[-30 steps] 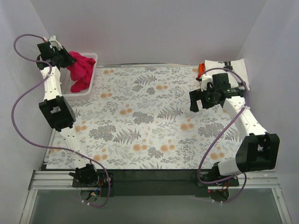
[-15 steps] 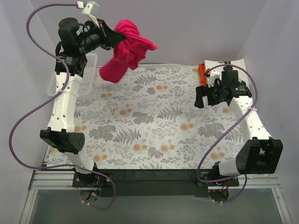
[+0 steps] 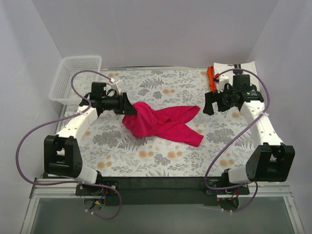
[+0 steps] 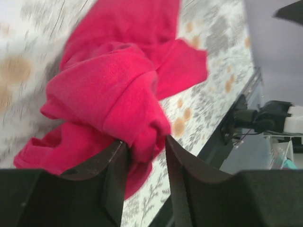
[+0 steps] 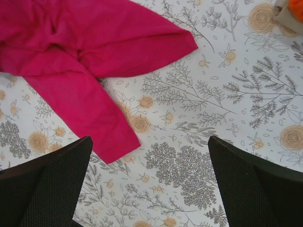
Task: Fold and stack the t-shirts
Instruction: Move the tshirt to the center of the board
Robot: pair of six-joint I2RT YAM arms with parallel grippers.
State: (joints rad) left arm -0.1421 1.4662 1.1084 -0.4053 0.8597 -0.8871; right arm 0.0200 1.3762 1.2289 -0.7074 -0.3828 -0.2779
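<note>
Your left gripper (image 4: 144, 151) pinches the soft, floppy pink t-shirt (image 3: 163, 122); grab a flat corner with your wide-open, empty right gripper (image 5: 149, 146).

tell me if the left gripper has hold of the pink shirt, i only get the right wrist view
Observer: Yes. The left wrist view shows a bunched fold of the crimson-pink t-shirt pinched in the left gripper.
Operator: where's the basket
Observer: The top view shows the white mesh basket at the far left corner of the table, apart from that shirt.
Operator: and the other shirts
Observer: The white t-shirt and the orange t-shirt lie together at the far right corner, just beyond the right gripper.
</note>
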